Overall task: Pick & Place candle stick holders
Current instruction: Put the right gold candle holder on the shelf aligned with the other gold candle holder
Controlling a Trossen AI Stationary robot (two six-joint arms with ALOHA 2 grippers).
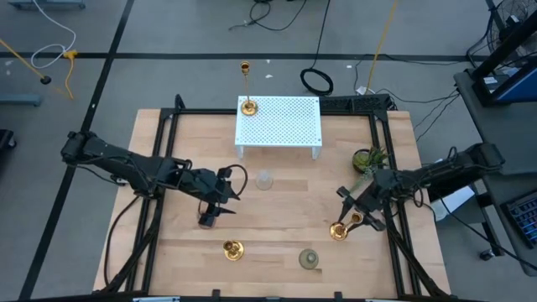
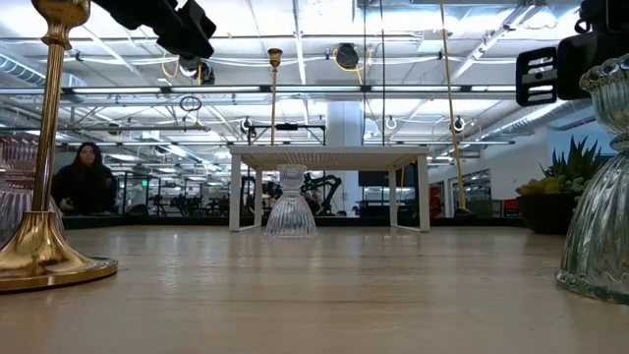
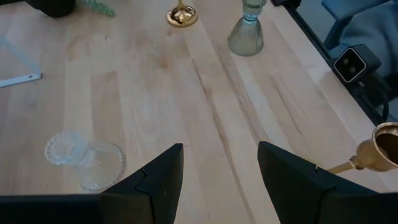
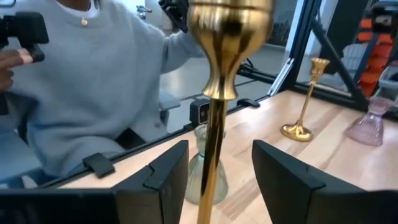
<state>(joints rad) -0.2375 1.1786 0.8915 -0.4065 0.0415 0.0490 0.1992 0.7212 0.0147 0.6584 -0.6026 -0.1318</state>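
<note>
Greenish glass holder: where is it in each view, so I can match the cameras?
High: greenish glass holder near the table's front edge, right of centre.
Low: large at the right edge.
Left wrist: top, right of centre.
Right wrist: lower centre, behind a gold stem.
Shared landmark: the short gold candlestick beside it, in all four views.

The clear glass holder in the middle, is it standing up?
Yes, the clear holder stands upright, wide base flat on the table.
</note>
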